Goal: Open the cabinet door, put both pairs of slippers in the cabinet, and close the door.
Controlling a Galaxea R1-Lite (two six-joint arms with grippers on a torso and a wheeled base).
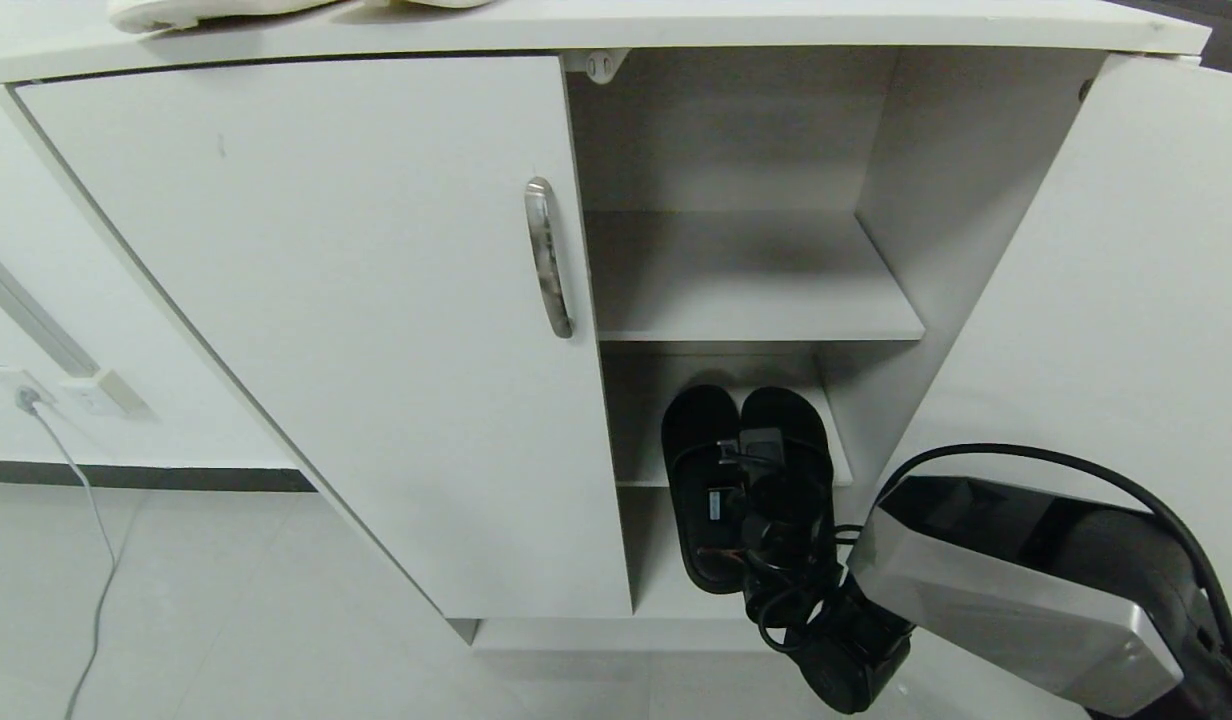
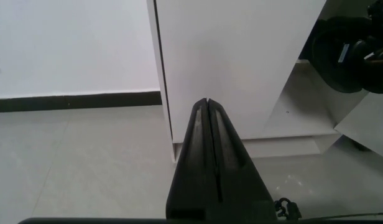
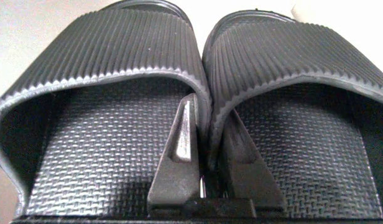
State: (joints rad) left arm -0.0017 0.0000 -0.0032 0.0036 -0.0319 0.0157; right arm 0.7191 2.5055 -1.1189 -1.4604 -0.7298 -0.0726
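Right gripper (image 3: 209, 115) pinches the black slippers (image 1: 701, 470) by adjoining straps, long axes pointing up-frame into the cabinet (image 1: 966, 180); left gripper (image 2: 207, 104) closed, empty

The white cabinet (image 1: 776, 25) has its right door (image 1: 1106, 300) open and its left door (image 1: 326, 300) shut. The black slippers (image 1: 721, 480) (image 3: 129, 93), ribbed straps side by side, point toes-in over the lower shelf (image 1: 636, 450), heels past its front edge. The pale slippers (image 1: 206, 10) lie on the cabinet's top

Right side open — left blocked
Shut left door (image 1: 306, 300) bars its half; slippers (image 1: 711, 470) and right gripper (image 3: 209, 115) crowd the lower shelf (image 1: 638, 455) mouth.
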